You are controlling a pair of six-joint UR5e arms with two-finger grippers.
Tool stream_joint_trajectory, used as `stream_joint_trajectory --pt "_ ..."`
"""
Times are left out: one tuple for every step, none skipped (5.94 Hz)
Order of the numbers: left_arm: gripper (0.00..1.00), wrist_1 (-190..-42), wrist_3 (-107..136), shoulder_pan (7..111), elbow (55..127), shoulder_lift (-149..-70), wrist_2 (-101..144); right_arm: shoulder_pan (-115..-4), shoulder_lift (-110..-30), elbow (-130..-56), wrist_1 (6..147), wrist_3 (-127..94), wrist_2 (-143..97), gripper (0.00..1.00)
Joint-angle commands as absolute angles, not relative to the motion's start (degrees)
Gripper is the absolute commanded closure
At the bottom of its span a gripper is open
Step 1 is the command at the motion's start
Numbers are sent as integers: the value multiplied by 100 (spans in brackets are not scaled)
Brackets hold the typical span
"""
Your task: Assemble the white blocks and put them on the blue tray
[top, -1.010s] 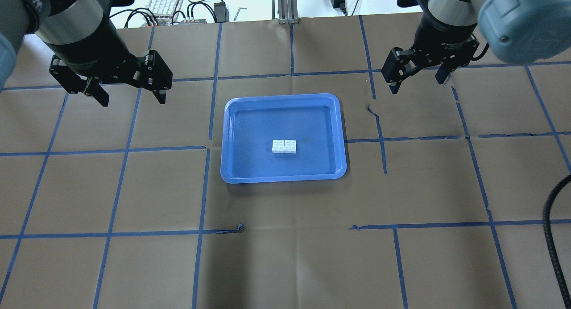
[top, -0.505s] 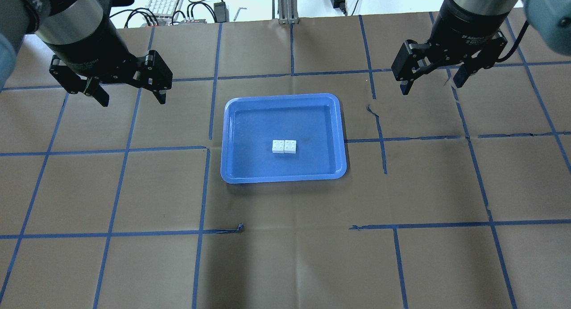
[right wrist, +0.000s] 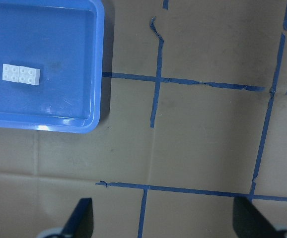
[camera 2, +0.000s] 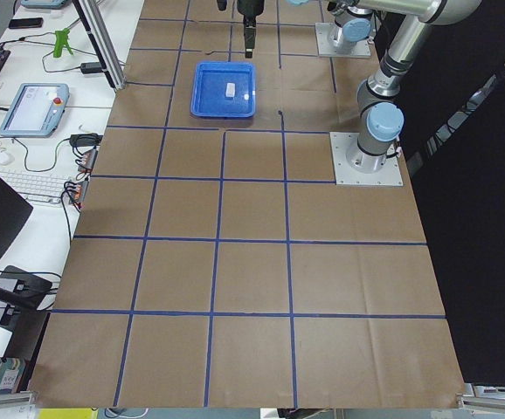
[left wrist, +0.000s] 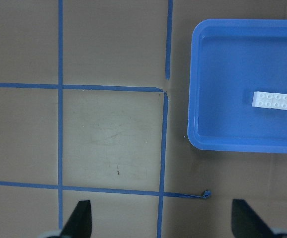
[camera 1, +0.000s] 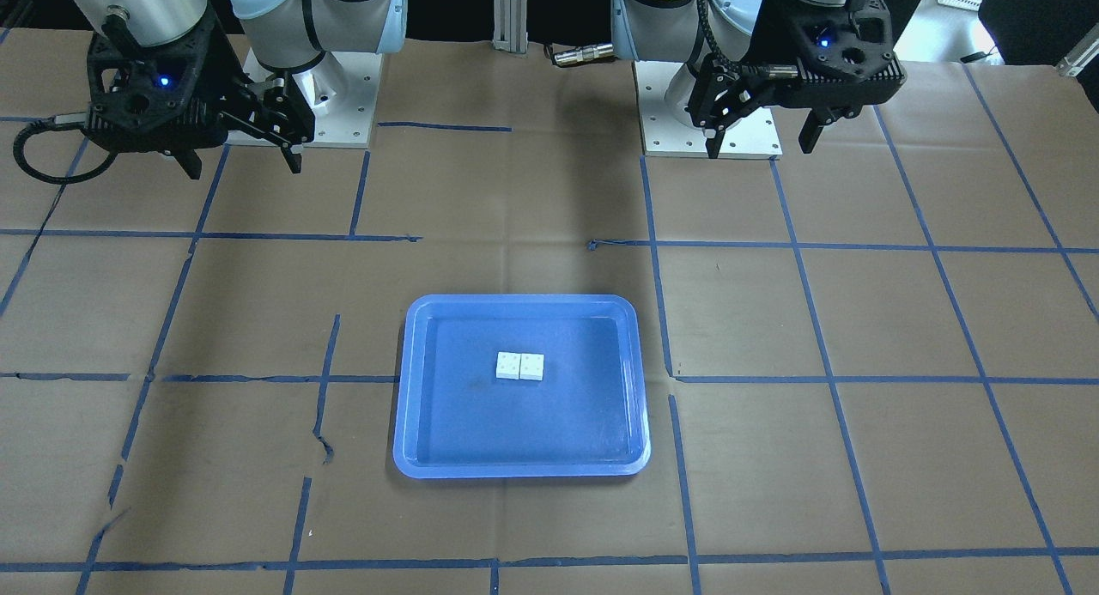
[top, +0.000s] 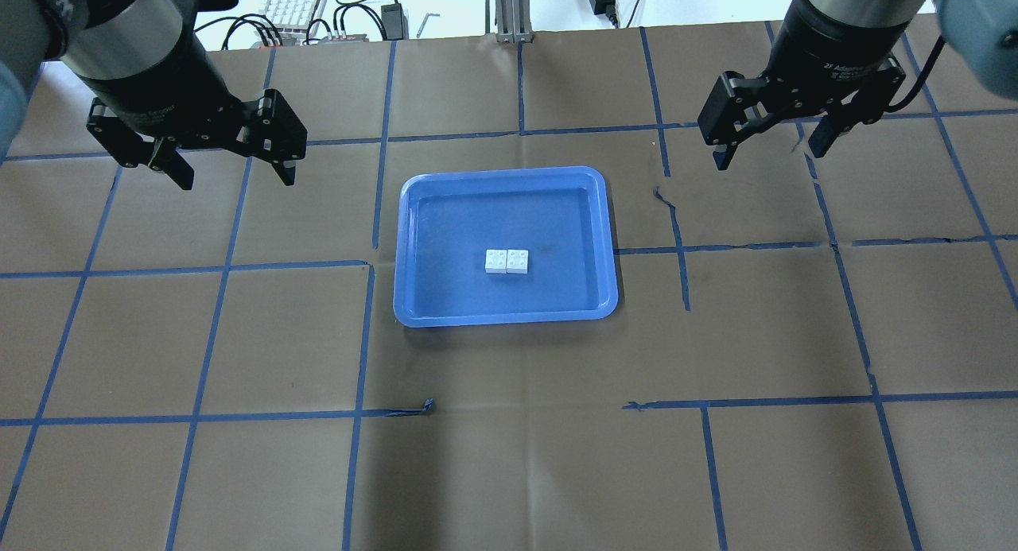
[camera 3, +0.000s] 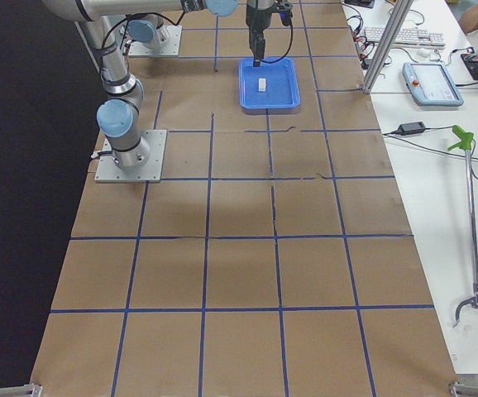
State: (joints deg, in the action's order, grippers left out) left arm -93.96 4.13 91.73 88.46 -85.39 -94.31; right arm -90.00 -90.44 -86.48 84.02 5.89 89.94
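compared with a second ago, the black two-finger right gripper [top: 768,155] sits farther out from the centre and looks larger, closer to the overhead camera. over the last half second it barely shifts. the black two-finger left gripper [top: 235,176] is where it was. both have their fingers spread wide apart, holding nothing.

the two small white blocks [top: 507,261], square plastic toy bricks with round studs, have not moved. they lie flat, studs up, side by side and touching, near the middle of the large, shallow, rectangular plastic blue tray [top: 501,173] with rounded corners and a raised lighter rim. the tray lies between the two grippers and lower than both, well apart from each. seen from the left gripper it is off toward the right gripper's side, and the reverse for the right.

the table [top: 557,471] is covered in brown paper marked into squares with blue tape, torn and wrinkled in places. past its far edge is a white desk with a pale keyboard [top: 294,2], dark cables and a metal post [top: 513,10]. the side views show a grey tablet-like pendant [camera 2: 32,106] and a long green-handled grabber stick [camera 3: 469,207].

both arms are cut off by the frame edges. each wrist view shows only the dark fingertips [left wrist: 82,218] at its bottom edge. in the side views the grippers are tiny at the top edge. whether the blocks are clipped together cannot be told.
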Motion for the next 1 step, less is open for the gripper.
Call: stream_joint_trajectory --pt "1 -9396 413 9176 8850 -8543 -9431 -9000 -9044 -8648 8402 589 9000 0"
